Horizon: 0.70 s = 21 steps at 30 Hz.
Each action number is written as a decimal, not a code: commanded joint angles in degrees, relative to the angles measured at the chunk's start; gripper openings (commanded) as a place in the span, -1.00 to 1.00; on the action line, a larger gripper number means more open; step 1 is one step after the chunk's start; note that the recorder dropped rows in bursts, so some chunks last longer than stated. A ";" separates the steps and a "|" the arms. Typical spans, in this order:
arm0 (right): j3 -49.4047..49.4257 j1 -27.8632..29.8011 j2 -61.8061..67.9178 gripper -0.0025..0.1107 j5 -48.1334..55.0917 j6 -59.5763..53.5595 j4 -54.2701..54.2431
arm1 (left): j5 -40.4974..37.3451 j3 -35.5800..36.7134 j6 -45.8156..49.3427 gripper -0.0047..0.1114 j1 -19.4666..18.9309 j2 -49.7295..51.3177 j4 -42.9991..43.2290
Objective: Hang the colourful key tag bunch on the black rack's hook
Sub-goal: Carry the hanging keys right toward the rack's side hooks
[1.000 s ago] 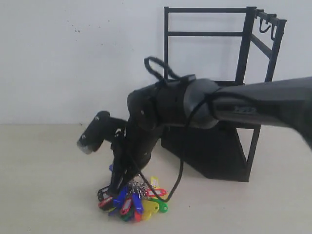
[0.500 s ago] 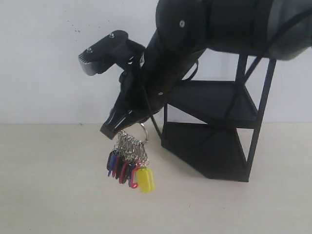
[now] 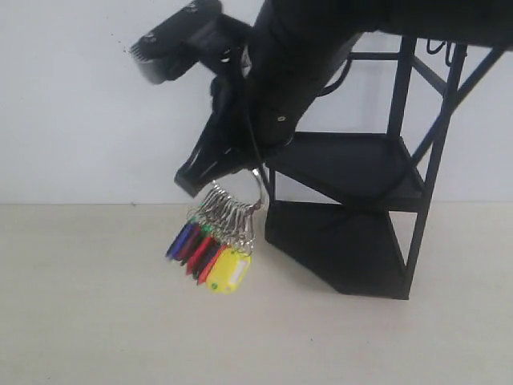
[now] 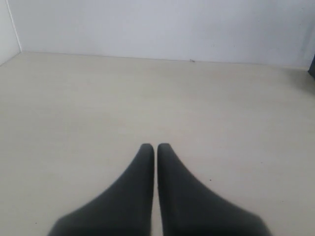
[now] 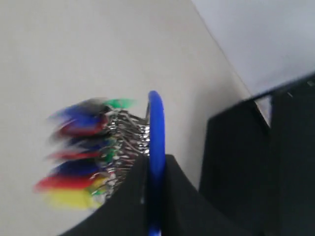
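Beside the black rack (image 3: 361, 164), key tag bunch (image 3: 213, 250) higher than before, right jaws clamping it, left jaws closed, empty.

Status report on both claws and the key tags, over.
Right claw shut on colourful key tag bunch, hanging above table. Left claw shut, empty. Bunch not yet on black rack.

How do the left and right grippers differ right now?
The left black gripper is shut on nothing; the right black gripper clamps the blue ring of the colourful plastic key tag bunch. The right is near the tall black metal rack; the left faces beige tabletop. Both are closed.
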<state>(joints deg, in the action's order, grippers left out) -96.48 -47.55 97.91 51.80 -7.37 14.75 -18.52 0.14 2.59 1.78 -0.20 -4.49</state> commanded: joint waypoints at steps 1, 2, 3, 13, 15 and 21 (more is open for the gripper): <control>-0.21 2.33 -0.64 -0.96 -1.50 7.78 4.29 | 0.68 -0.14 0.02 -0.84 -0.19 0.20 -0.40; -0.21 2.03 -0.64 -0.96 0.06 -0.51 1.61 | 0.68 -0.14 0.02 -0.84 -0.19 0.20 -0.40; -0.21 1.79 -0.54 -0.96 2.24 -4.56 0.92 | 0.68 -0.14 0.02 -0.84 -0.19 0.20 -0.40; -0.21 3.64 -1.59 -0.96 0.72 15.09 5.16 | 0.68 -0.14 0.02 -0.84 -0.19 0.20 -0.40; -0.21 3.24 -1.45 -0.96 3.19 -1.22 -1.89 | 0.68 -0.14 0.02 -0.84 -0.19 0.20 -0.40; -0.21 4.05 -1.97 -0.96 4.05 0.45 -2.15 | 0.68 -0.14 0.02 -0.84 -0.19 0.20 -0.40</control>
<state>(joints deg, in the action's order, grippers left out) -96.48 -42.88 96.81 54.94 -3.32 13.85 -18.52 0.14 2.59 1.78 -0.20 -4.49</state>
